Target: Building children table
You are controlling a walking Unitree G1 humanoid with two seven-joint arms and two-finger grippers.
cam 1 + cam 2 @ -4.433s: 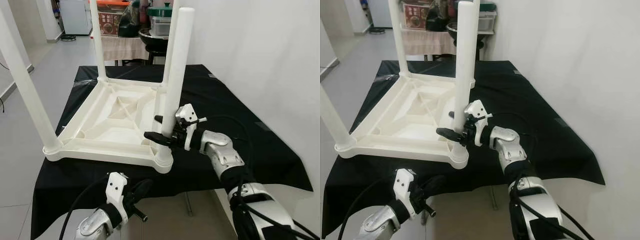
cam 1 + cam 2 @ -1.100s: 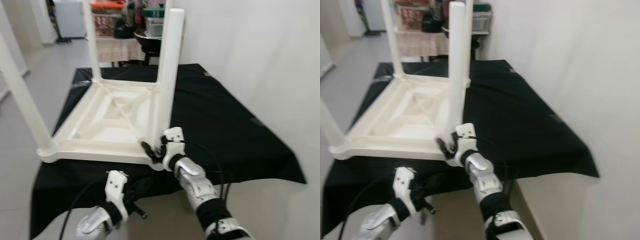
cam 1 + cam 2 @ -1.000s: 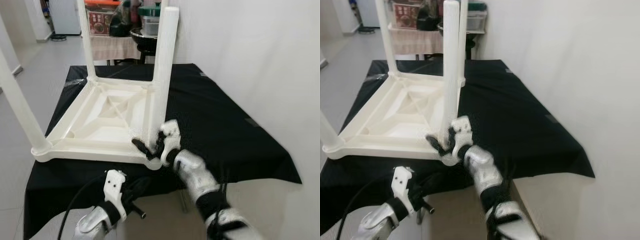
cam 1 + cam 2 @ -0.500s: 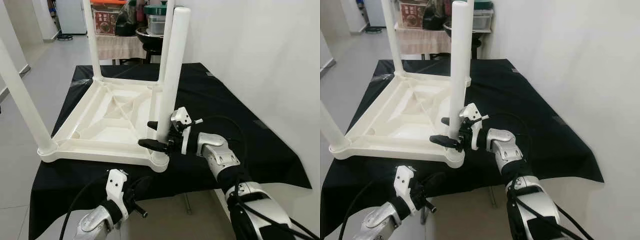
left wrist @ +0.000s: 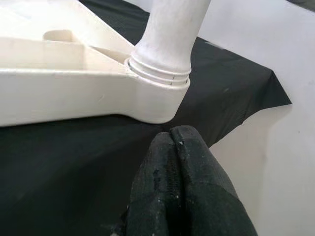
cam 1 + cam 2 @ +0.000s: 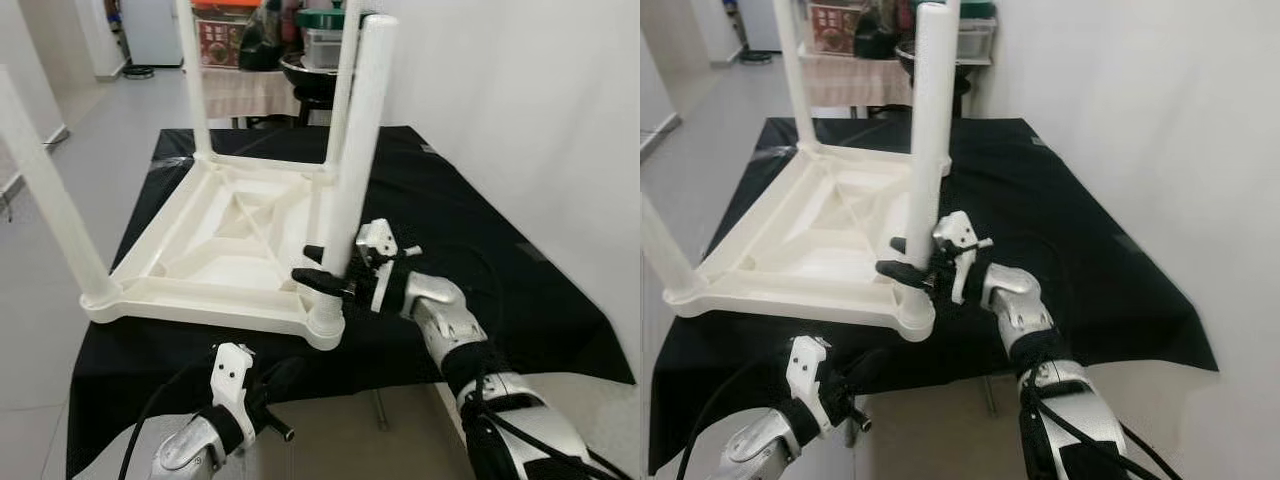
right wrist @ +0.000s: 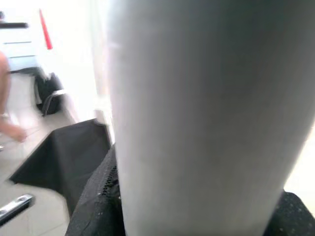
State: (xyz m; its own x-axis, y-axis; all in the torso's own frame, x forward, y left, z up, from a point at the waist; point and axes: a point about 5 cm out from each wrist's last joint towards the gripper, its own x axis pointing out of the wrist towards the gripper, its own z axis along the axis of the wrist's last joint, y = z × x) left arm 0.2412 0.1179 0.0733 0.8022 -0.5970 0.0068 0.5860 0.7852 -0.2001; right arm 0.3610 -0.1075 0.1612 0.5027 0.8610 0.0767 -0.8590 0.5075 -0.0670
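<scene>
A white plastic children's table (image 6: 240, 225) lies upside down on a black-draped table (image 6: 450, 220), its legs pointing up. My right gripper (image 6: 325, 268) holds the near right leg (image 6: 355, 150) just above its corner socket (image 5: 157, 93), one black finger on each side. In the right wrist view the leg (image 7: 206, 113) sits tight between the fingers (image 7: 93, 206). My left gripper (image 6: 275, 385) hangs shut and empty in front of the table's front edge, pointing toward that corner.
A white wall runs close along the right. Behind the black table stands another table with pots and boxes (image 6: 300, 45). Grey floor lies to the left and in front. The other legs (image 6: 45, 190) rise at the left and back.
The camera swayed and settled. My right gripper stays on the near right leg, at about the same height as a second ago. The left gripper has not moved.
</scene>
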